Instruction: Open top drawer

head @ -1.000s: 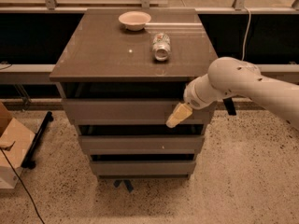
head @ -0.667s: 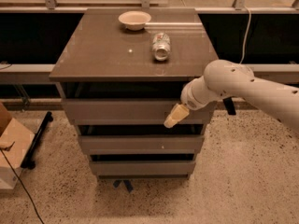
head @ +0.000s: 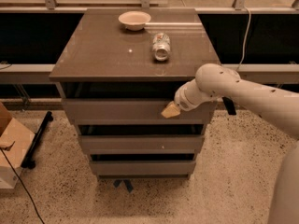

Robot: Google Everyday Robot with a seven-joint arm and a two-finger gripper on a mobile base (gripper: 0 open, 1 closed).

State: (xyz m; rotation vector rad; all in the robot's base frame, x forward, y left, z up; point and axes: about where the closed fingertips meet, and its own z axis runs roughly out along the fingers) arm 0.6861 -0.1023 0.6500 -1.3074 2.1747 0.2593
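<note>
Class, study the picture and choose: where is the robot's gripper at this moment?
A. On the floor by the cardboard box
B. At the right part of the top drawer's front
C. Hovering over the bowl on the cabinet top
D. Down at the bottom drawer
B: the gripper is at the right part of the top drawer front, just below the edge of the cabinet top.

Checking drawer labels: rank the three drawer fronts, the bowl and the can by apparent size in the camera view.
1. top drawer, the hand at its front, right of centre.
2. middle drawer front.
3. bottom drawer front; nearness to the camera may explain these differences.
4. bowl and can look alike, unranked.
</note>
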